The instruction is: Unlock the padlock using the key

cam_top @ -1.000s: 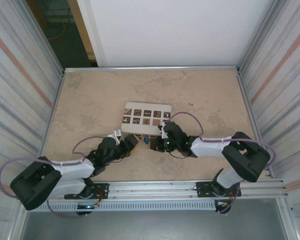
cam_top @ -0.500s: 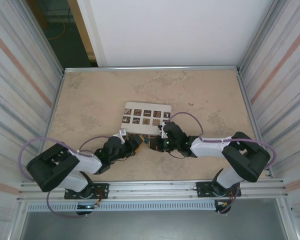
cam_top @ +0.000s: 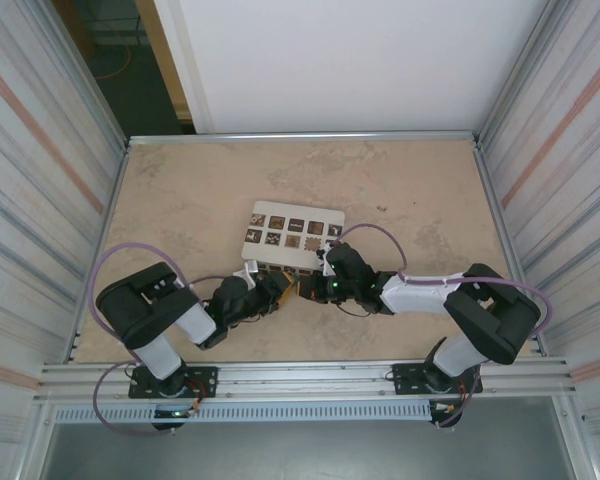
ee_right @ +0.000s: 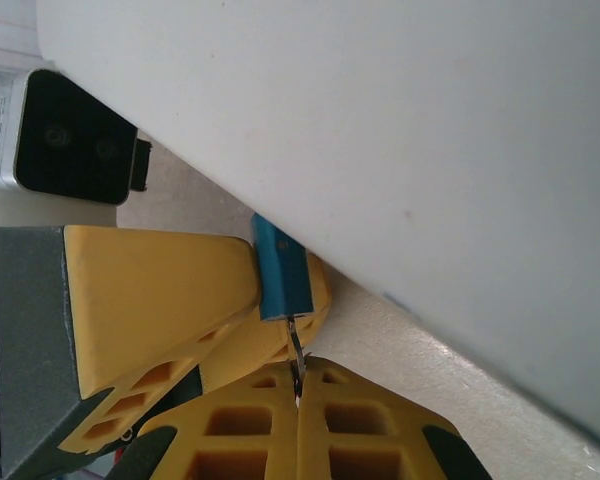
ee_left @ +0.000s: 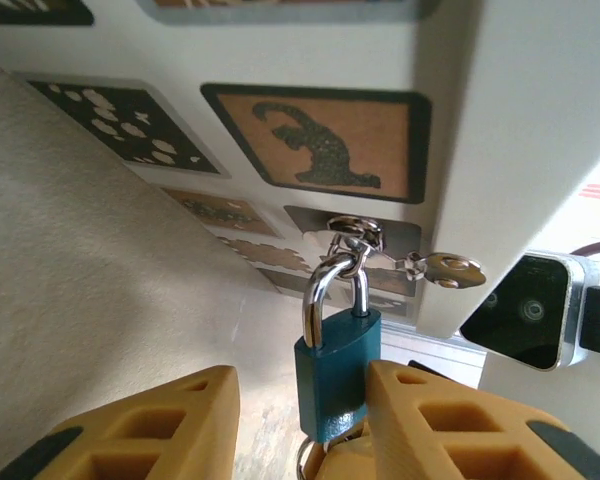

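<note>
Padlock (ee_left: 338,378): small, rectangular blue-teal body with a smooth painted finish and a bright polished metal shackle (ee_left: 325,290); no brand or lettering can be read on it; it hangs by the shackle from a small metal ring (ee_left: 352,232) on the side wall of the white box (ee_left: 520,120); a pale metal tab (ee_left: 445,270) projects beside that ring.

White box: smooth, matt white walls set with square brown tiles (ee_left: 320,145) with rounded dark borders; some tiles carry dark cut-out silhouettes, others pale shapes on a dark ground; none bears legible writing; in the top view the box stands on a beige, mottled, stone-like table (cam_top: 180,200).

Left gripper (ee_left: 300,378): yellow plastic fingers with moulded hollow cells; jaws partly apart and astride the padlock body; the body lies against one finger (ee_left: 450,420), with a clear gap to the other (ee_left: 160,425); not clamped.

Right gripper (ee_right: 298,378): the same yellow cellular fingers, pressed fully together, pinching the key (ee_right: 296,350); the key is a thin dark metal sliver rising from the fingertips to the underside of the padlock; its detail is too small to make out.
</note>
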